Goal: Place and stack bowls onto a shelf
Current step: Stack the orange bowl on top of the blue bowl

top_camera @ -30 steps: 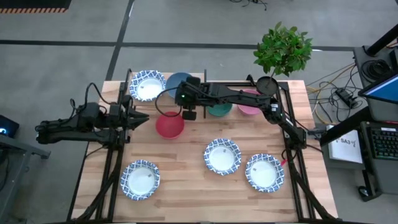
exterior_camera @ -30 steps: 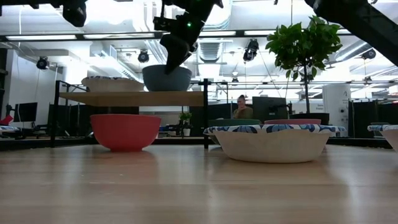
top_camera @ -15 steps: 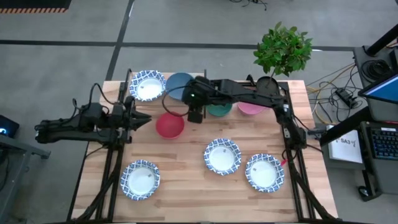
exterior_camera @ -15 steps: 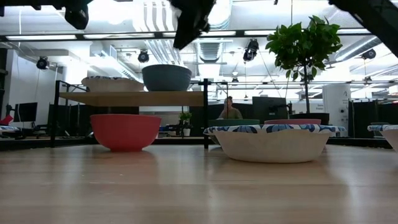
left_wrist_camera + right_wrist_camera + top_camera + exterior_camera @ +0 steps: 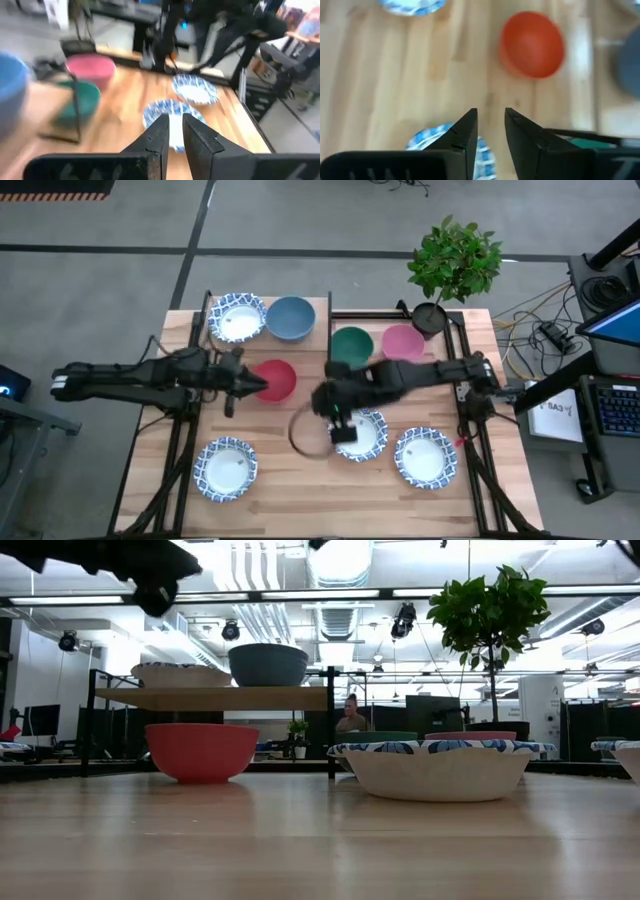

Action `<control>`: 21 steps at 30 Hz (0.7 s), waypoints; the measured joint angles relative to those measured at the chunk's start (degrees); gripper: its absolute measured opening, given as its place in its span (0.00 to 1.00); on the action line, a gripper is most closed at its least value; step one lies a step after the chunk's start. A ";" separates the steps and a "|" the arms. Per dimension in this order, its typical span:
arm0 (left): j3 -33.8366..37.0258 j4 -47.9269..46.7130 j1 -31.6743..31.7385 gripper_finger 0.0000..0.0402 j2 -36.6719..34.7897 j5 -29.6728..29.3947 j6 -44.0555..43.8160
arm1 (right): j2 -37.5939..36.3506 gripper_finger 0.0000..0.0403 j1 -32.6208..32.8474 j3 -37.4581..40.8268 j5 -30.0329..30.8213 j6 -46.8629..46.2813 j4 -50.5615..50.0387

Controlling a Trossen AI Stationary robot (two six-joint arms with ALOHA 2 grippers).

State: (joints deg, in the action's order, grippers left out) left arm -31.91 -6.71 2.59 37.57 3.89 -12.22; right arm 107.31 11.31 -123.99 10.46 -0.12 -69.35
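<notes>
The shelf (image 5: pixel 318 320) stands at the table's far left and bears a white patterned bowl (image 5: pixel 237 317) and the blue bowl (image 5: pixel 290 318). The red bowl (image 5: pixel 278 378) rests on the table in front of it. The green bowl (image 5: pixel 351 343) and pink bowl (image 5: pixel 403 341) stand at the far middle. Three white patterned bowls (image 5: pixel 225 468) (image 5: pixel 368 438) (image 5: pixel 425 457) sit near the front. My left gripper (image 5: pixel 252 386) is just left of the red bowl, empty, with a narrow gap between its fingers (image 5: pixel 173 131). My right gripper (image 5: pixel 337 420) hovers over the middle white bowl, open and empty (image 5: pixel 490 125).
A potted plant (image 5: pixel 455 260) in a black pot (image 5: pixel 430 315) stands at the far right corner. Black frame rails (image 5: pixel 185 450) (image 5: pixel 470 450) run along both table sides. Bare wood lies between the red bowl and the front bowls.
My right gripper has risen off the blue bowl, which stays on the shelf, and swung toward the table's near edge to above the middle white bowl. My left gripper has gone toward the table's right edge, up to the red bowl.
</notes>
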 joint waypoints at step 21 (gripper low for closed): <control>-14.55 -17.17 -4.04 0.09 31.90 -0.30 -12.33 | -34.31 0.11 8.57 63.85 0.20 -3.46 53.89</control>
State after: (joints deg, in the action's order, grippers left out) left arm -46.46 -23.88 -1.45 69.47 3.59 -24.56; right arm 72.99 19.88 -60.14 10.66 -3.58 -15.46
